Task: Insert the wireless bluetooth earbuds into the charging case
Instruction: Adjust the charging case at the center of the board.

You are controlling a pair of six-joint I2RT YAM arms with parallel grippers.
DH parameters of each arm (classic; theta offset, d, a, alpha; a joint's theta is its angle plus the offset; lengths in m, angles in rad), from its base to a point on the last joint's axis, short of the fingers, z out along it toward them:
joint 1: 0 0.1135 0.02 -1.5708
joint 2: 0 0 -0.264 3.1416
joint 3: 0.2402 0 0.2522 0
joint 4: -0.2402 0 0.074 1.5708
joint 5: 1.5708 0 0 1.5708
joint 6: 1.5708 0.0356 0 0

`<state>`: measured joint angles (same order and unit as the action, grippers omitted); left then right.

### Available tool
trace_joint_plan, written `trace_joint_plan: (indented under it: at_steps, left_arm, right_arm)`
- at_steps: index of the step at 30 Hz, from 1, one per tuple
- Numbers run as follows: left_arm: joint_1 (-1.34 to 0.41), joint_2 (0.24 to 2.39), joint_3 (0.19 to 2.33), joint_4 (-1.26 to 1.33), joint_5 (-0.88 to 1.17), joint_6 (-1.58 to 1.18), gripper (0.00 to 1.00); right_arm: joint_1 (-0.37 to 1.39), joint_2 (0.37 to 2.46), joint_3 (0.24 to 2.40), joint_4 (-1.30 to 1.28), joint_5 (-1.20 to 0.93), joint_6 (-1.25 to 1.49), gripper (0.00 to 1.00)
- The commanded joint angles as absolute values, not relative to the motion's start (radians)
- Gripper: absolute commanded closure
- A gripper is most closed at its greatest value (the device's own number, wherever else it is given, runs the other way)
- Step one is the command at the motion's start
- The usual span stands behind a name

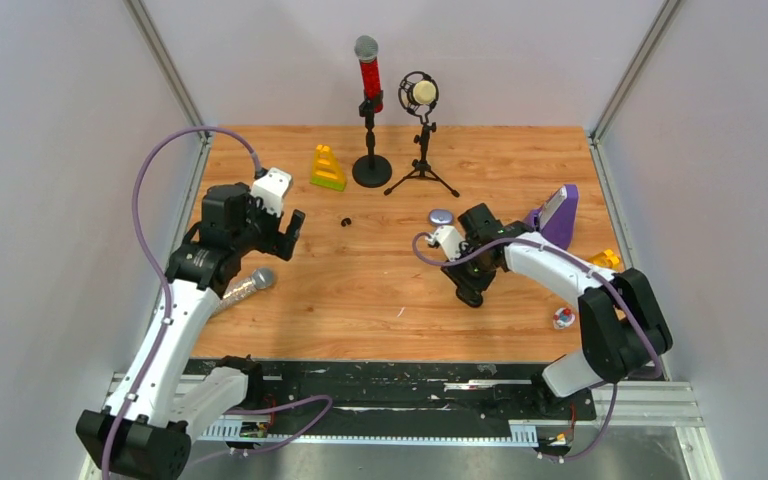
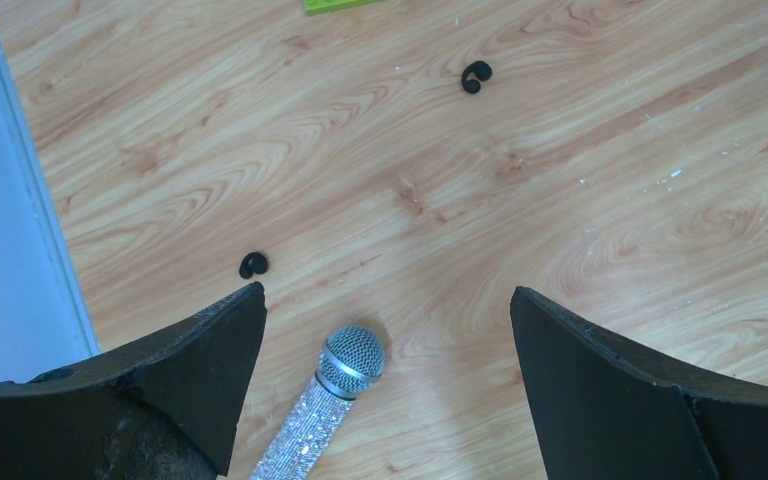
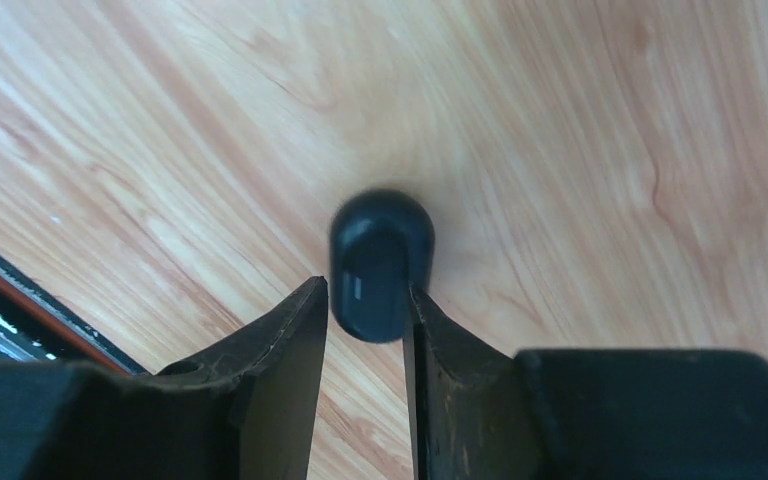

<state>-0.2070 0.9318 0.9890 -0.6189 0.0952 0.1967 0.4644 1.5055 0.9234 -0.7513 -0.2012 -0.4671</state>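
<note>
Two small black earbuds lie on the wooden table in the left wrist view, one near the left fingertip (image 2: 253, 265) and one farther out (image 2: 475, 77). The top view shows one black earbud (image 1: 346, 221). My left gripper (image 2: 388, 292) is open and empty, above the table's left side (image 1: 285, 235). My right gripper (image 3: 368, 288) is part open just above a dark rounded charging case (image 3: 380, 262), low over the table right of centre (image 1: 472, 292).
A glittery silver microphone (image 2: 335, 390) lies under the left gripper (image 1: 245, 288). At the back stand a red microphone (image 1: 369, 75), a round microphone on a tripod (image 1: 421, 95) and a yellow-green toy (image 1: 326, 168). A purple object (image 1: 557, 215), silver disc (image 1: 441, 215) and yellow toy (image 1: 607, 259) sit at the right.
</note>
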Motion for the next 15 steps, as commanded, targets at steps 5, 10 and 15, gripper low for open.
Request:
trace_joint_plan:
  at_steps: [5, 10, 15]
  left_arm:
    - [-0.188, 1.064, 1.026, -0.590, 0.054, 0.248, 0.00]
    - [-0.082, 1.132, 1.046, -0.570, 0.076, 0.254, 0.00]
    - [0.024, 1.219, 1.063, -0.513, 0.019, 0.367, 0.00]
  right_arm:
    - [0.587, 1.596, 1.070, -0.711, -0.235, -0.524, 0.65]
    - [0.641, 1.690, 1.080, -0.695, -0.230, -0.511, 0.61]
    - [0.653, 1.592, 1.072, -0.690, -0.282, -0.489, 0.49]
